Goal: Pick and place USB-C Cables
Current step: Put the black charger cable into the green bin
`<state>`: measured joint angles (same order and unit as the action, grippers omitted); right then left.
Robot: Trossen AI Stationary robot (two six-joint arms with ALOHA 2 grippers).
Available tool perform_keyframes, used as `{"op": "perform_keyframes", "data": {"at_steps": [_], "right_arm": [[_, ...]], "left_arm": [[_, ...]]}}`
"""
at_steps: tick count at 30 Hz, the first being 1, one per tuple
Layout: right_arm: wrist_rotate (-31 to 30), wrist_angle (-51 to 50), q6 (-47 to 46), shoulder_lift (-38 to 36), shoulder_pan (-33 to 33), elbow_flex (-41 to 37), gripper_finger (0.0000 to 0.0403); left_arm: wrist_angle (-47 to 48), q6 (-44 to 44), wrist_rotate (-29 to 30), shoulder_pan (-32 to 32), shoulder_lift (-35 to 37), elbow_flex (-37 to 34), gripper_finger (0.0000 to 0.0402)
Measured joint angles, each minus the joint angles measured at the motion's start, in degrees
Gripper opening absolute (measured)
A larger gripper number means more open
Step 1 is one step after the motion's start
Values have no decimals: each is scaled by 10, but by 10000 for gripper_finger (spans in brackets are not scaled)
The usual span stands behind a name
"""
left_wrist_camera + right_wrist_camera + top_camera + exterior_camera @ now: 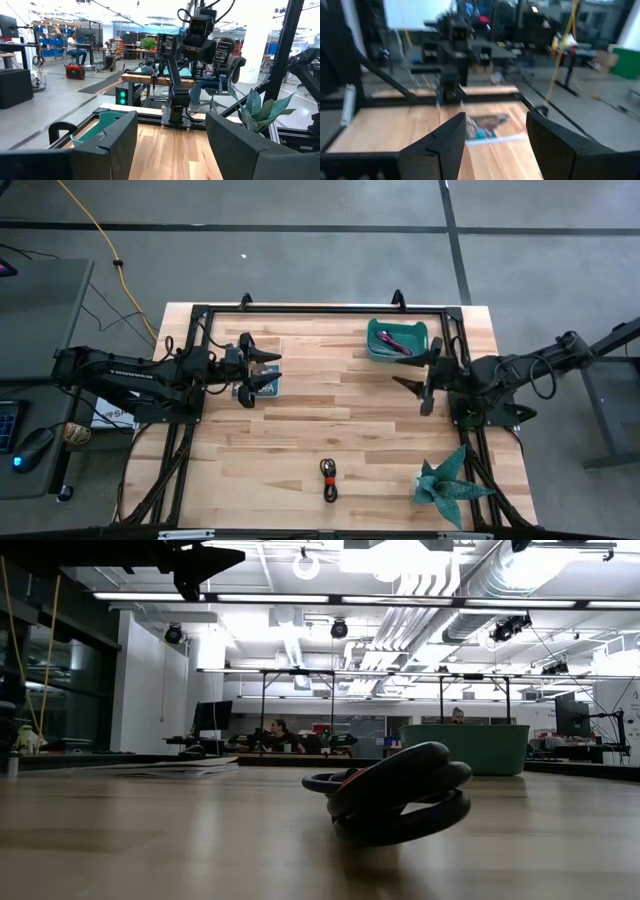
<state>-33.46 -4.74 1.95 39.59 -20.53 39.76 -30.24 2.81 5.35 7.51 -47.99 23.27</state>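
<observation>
A red-and-black cable (pixel 328 478), coiled, lies flat on the wooden table near its near edge; it fills the low view close up as a dark coil (pixel 395 805). A magenta-pink cable (pixel 395 340) lies inside the teal bin (pixel 372 345) with a light blue-grey cable beside it. The light blue-grey cable shows in the high view. My left gripper (pixel 265 371) hovers open over the table's left-middle, above a printed card. My right gripper (pixel 417 380) hovers open just near of the bin. Each wrist view shows its own open fingers, left (pixel 172 150) and right (pixel 495 142), with nothing between them.
A printed card (pixel 268 388) lies under the left gripper and shows in the right wrist view (pixel 486 126). A green paper plant (pixel 450 485) stands at the near right corner. A black frame (pixel 300 309) rims the table. Bare wood lies between the arms.
</observation>
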Motion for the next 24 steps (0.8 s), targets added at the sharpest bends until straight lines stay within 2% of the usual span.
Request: {"op": "perform_keyframes", "data": {"at_steps": [6,9,24], "right_arm": [[119,109,24,-13,48,-58,199],[151,119,20,-5,68,-69,199],[149,110,11,9,83,-70,199]], "left_arm": [[-4,0,0,0,0,0,214],[-9,0,0,0,0,0,214],[-9,0,0,0,0,0,214]]}}
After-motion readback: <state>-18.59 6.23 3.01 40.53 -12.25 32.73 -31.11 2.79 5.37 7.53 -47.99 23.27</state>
